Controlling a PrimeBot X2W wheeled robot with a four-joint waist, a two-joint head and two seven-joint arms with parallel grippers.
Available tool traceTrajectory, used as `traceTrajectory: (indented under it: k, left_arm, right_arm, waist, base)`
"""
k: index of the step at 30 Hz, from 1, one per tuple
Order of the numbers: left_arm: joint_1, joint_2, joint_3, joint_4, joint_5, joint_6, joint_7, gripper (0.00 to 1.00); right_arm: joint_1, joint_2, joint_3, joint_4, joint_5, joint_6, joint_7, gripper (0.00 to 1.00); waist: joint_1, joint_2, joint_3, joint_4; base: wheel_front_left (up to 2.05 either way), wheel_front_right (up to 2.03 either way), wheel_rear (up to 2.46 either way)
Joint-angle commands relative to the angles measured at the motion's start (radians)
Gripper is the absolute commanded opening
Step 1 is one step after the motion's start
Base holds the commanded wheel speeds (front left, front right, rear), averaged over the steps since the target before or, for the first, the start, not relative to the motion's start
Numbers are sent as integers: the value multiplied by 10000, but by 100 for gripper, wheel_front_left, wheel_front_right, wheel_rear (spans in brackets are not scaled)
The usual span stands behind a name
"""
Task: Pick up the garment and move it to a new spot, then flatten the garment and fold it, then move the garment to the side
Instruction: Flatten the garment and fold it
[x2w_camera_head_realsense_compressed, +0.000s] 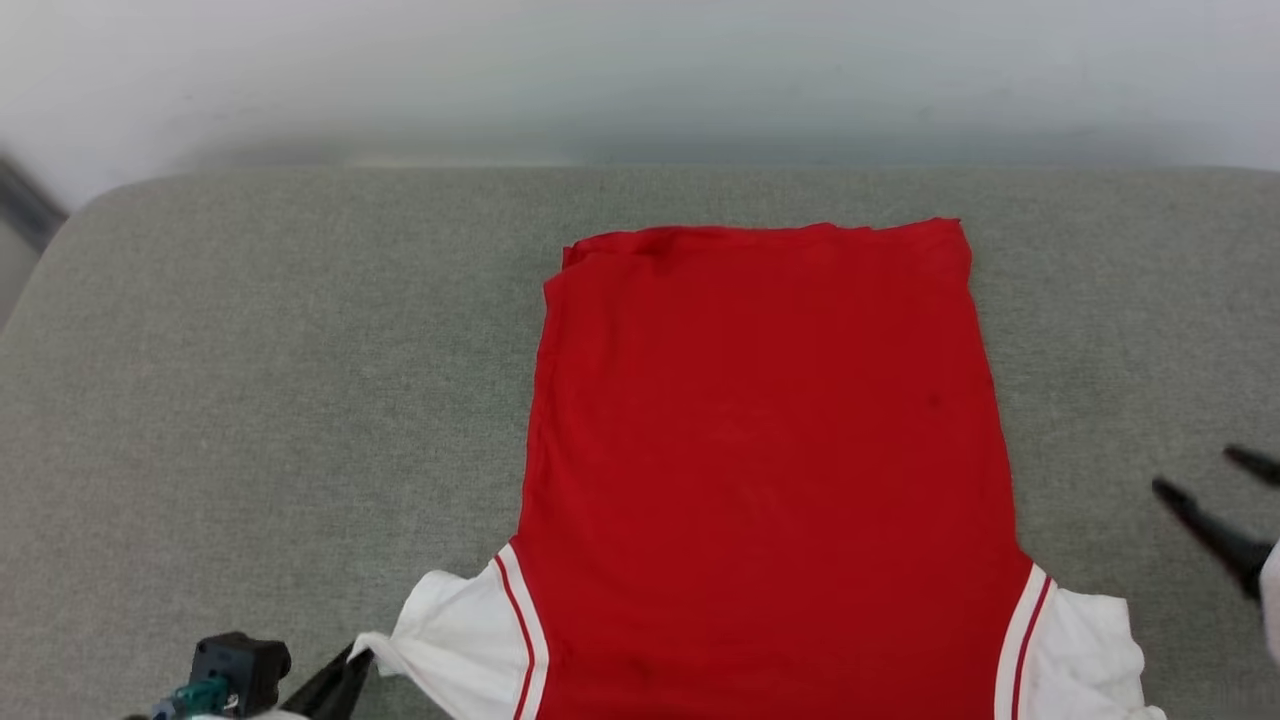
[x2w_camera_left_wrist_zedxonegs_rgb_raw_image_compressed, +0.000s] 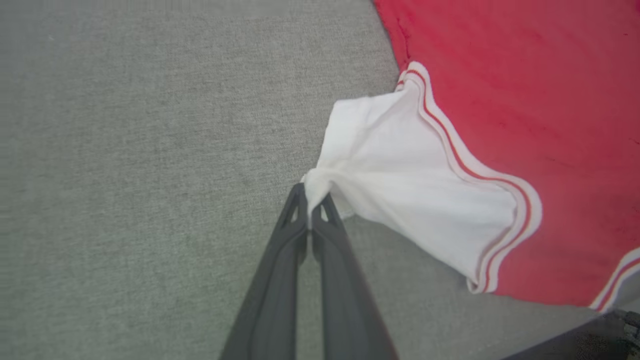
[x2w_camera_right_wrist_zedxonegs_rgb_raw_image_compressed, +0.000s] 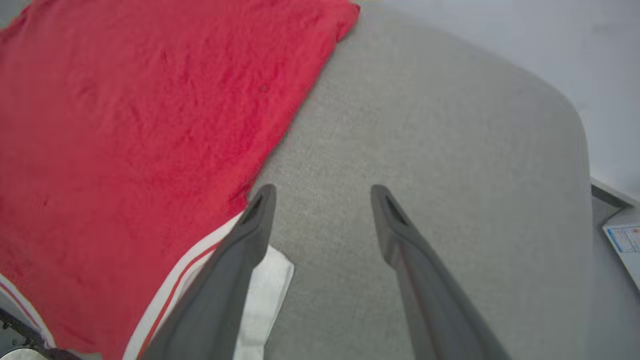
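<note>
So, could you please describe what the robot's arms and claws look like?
Both the left claw and right claw have two long, dark grey fingers that taper to slim tips, with small triangular cut-outs near the ends. A black boxy housing with a teal fitting sits behind the left one; a pale forearm casing shows behind the right one.

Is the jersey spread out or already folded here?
Spread out, unfolded: the red jersey lies flat on the grey cushion, plain side up. The left gripper pinches the edge of one white sleeve.

No lettering is legible on the garment (x2w_camera_head_realsense_compressed: 760, 450).
</note>
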Motion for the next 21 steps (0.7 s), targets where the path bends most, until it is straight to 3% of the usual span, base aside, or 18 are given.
traceTrajectory:
  k: [1, 6, 11, 17, 21]
  left_arm:
    - [-279, -83, 163, -128, 136, 117, -4, 0]
    - [-887, -275, 409, -328, 570, 67, -14, 0]
    - [-1427, -647, 664, -463, 1070, -81, -21, 0]
    - [-1858, -1189, 1041, -618, 1658, -264, -26, 0]
    - [-2012, -1495, 1360, -741, 2034, -280, -25, 0]
  right_arm:
    - [-795, -244, -337, -303, -18, -7, 231, 100]
    - [-3356, -677, -591, -381, 293, -9, 1481, 100]
    - [-6192, -836, -15, 465, 529, -7, 3801, 100]
    - [-8942, -56, 473, 2227, -71, -7, 6695, 100]
    - [-10054, 660, 350, 3237, -866, -7, 7357, 100]
  waist:
    - [-1, 0, 481, 289]
    - [-1, 0, 1492, 859]
    - [-1, 0, 2595, 1527]
    - [-1, 0, 3684, 2308]
    - [-1, 0, 4309, 2681]
  base:
    - [0, 0, 0]
    - [0, 0, 0]
    - [0, 0, 0]
    - [0, 0, 0]
    - [0, 0, 0]
